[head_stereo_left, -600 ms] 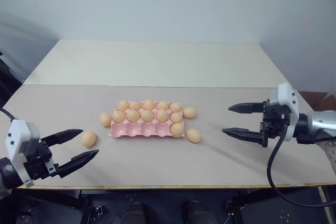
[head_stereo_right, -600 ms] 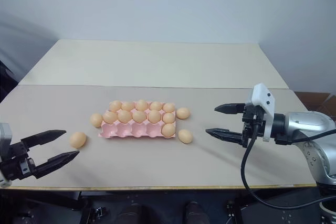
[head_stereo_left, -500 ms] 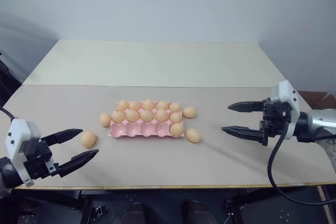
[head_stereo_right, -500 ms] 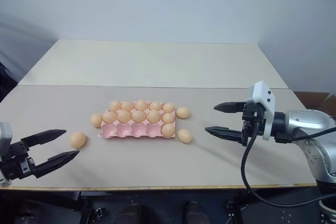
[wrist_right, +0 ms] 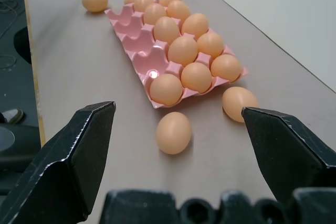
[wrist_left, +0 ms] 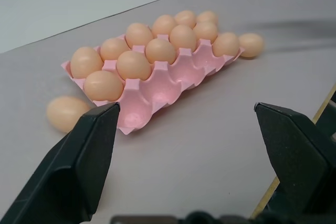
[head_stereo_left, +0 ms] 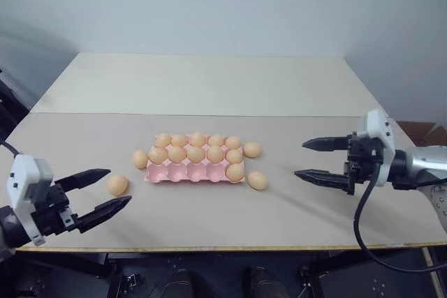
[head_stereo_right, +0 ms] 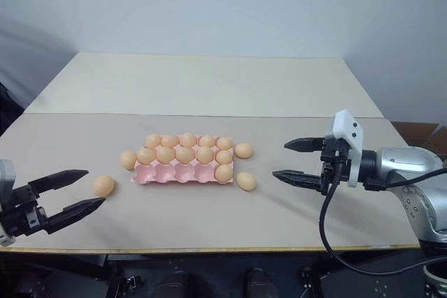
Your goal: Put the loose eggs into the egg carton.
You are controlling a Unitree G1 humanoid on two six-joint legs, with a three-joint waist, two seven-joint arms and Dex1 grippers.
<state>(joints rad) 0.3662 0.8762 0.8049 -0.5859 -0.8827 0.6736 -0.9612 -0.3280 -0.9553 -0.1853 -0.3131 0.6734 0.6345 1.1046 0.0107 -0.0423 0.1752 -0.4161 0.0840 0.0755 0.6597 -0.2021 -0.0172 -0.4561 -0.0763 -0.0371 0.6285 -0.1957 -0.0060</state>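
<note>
Both arms reach inward over the counter (head_stereo_left: 209, 221); left end effector (head_stereo_left: 100, 192) and right end effector (head_stereo_left: 313, 159) gape, empty, flanking the egg carton (head_stereo_left: 183, 171).

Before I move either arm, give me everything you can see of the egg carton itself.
The egg carton is a flat pink moulded tray without a lid, three rows of five cups, lying level on the table. The far and middle rows each hold five tan eggs; the near row holds one, in the cup at the robot's right end, leaving four cups empty. A loose egg lies against its left end. No pincer touches it.
</note>
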